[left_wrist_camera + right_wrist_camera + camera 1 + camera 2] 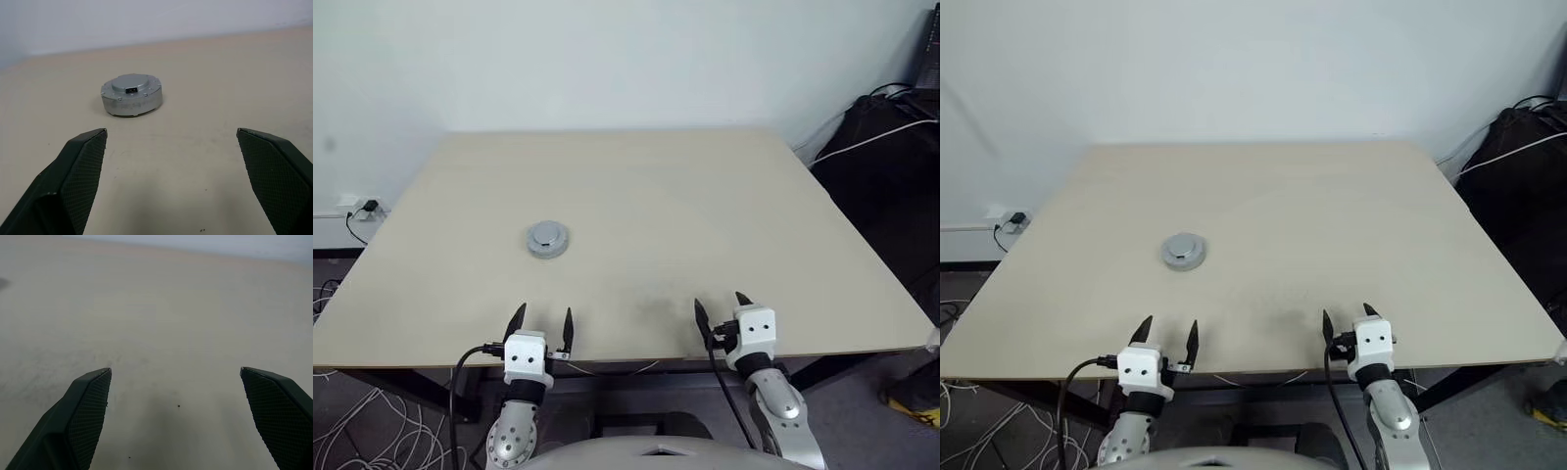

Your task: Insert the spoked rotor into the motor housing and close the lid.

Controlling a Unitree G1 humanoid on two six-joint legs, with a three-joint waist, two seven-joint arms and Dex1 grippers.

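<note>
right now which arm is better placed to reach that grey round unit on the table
Left. The grey round unit lies on the table's left half, straight ahead of the left gripper, whose jaws stand open toward it. The right gripper, also open, faces bare tabletop off to the side.

A: Where does the housing (548,239) sit?
B: On the tabletop (705,215), left of centre, with the lid (131,86) on top of it.
A: And the end effectors?
B: Both at the near edge. The left end effector (541,320) lies directly before the housing, well apart; the right end effector (719,304) lies to the right.
</note>
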